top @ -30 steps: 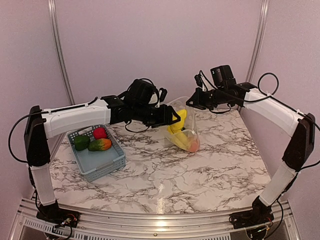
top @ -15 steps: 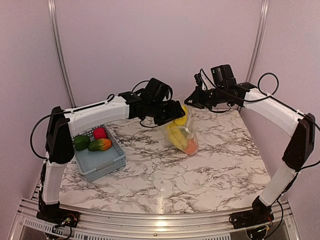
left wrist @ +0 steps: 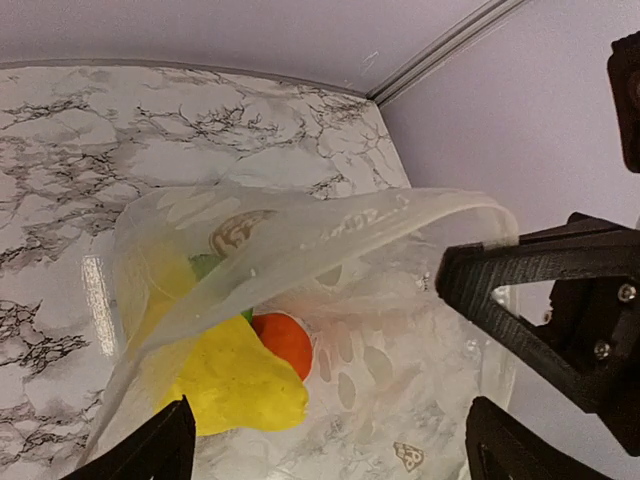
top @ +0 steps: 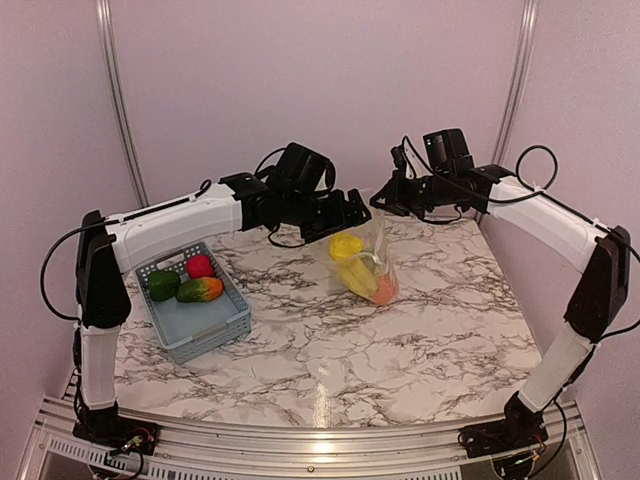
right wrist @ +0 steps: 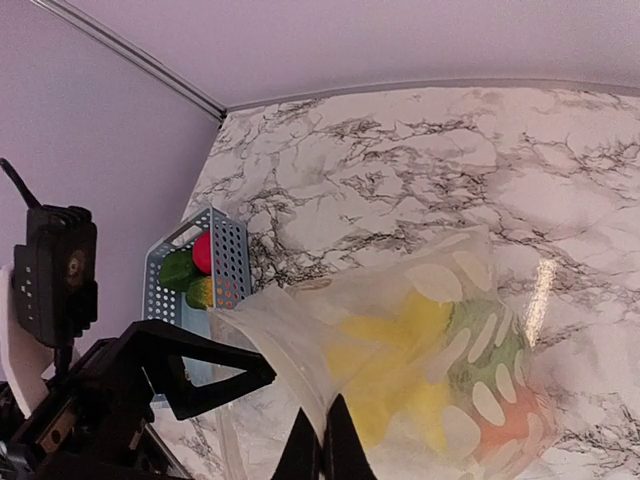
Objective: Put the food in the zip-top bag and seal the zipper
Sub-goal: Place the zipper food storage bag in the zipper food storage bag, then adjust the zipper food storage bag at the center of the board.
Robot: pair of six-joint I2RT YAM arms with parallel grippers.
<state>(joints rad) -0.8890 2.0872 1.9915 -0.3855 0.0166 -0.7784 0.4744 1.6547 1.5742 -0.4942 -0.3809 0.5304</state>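
Note:
The zip-top bag (top: 366,262) hangs upright over the marble table (top: 330,350), its mouth open. It holds a yellow food piece (top: 347,247), an orange one (top: 383,290) and something green. My right gripper (top: 385,198) is shut on the bag's mouth edge, seen in the right wrist view (right wrist: 322,440). My left gripper (top: 350,210) is open and empty just above the mouth; in its wrist view (left wrist: 325,440) the yellow piece (left wrist: 235,380) and the orange one (left wrist: 283,340) lie below. The zipper strip (left wrist: 330,235) curves open. Three more food pieces, red (top: 200,265), green (top: 162,285) and green-orange (top: 200,290), lie in the basket.
The grey-blue slotted basket (top: 210,325) stands at the left of the table, also in the right wrist view (right wrist: 222,262). Lilac walls with metal posts (top: 117,100) close the back and sides. The two grippers are close together over the bag.
My left gripper carried the yellow piece over the bag, let it go into the bag, and has opened wider. My right gripper has held the bag edge still.

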